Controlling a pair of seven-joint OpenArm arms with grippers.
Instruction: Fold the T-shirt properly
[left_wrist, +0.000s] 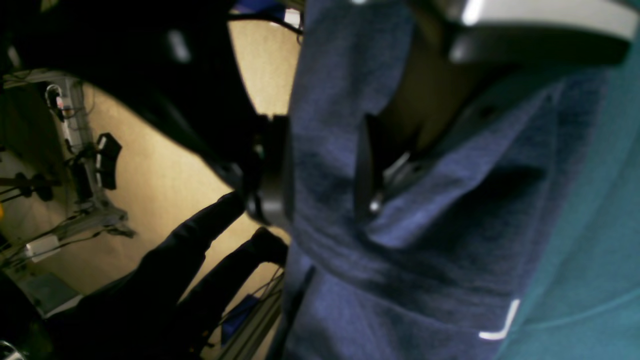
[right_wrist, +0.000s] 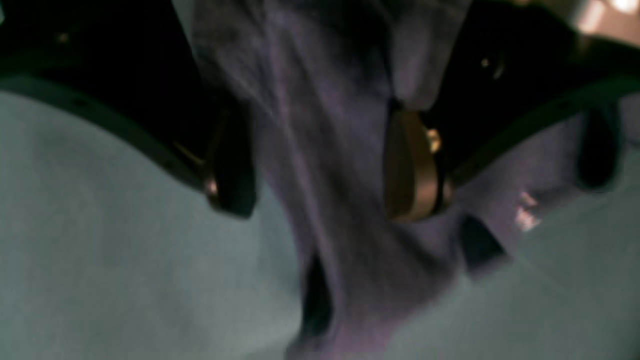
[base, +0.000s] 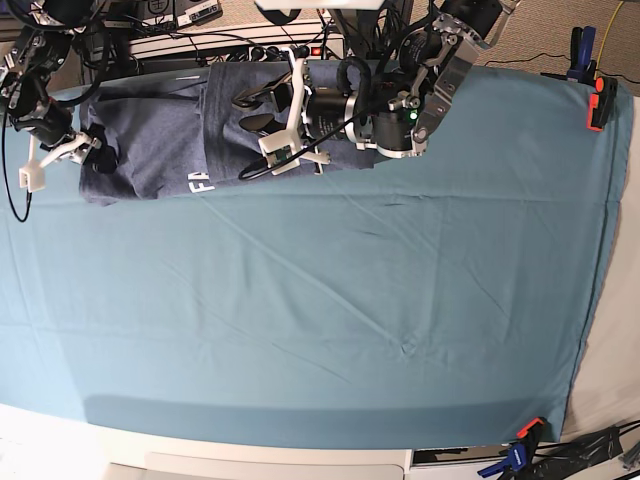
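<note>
My dark blue-grey cotton T-shirt (base: 165, 140) lies bunched up near the far edge of the table, at about eleven o'clock in the base view. It is crumpled, with soft folds, and some white block letters (base: 201, 182) peek out at its near edge. In my left wrist view the cloth hangs in thick folds right up close, with a thin white mark low down.

My left pincer (base: 262, 112) reaches across from one o'clock and is up above the middle of the shirt. Its fingers are partly open, and a fold of shirt lies between them, so it has hold of the cloth. My right pincer (base: 80, 150) is at the shirt's end at ten o'clock. Its two fingers (right_wrist: 415, 165) stand wide apart, and a strip of shirt runs down between them. They are not pinching it.

The big teal table cloth (base: 330, 300) covers the table under everything. It has a few light wrinkles. Orange and blue clamps (base: 597, 100) hold it at two o'clock, and another clamp (base: 522, 440) at five o'clock. Black cables and grey gear (base: 190, 30) sit behind the table at twelve o'clock. My left arm (base: 400, 100) lies over the shirt's right part and hides it.
</note>
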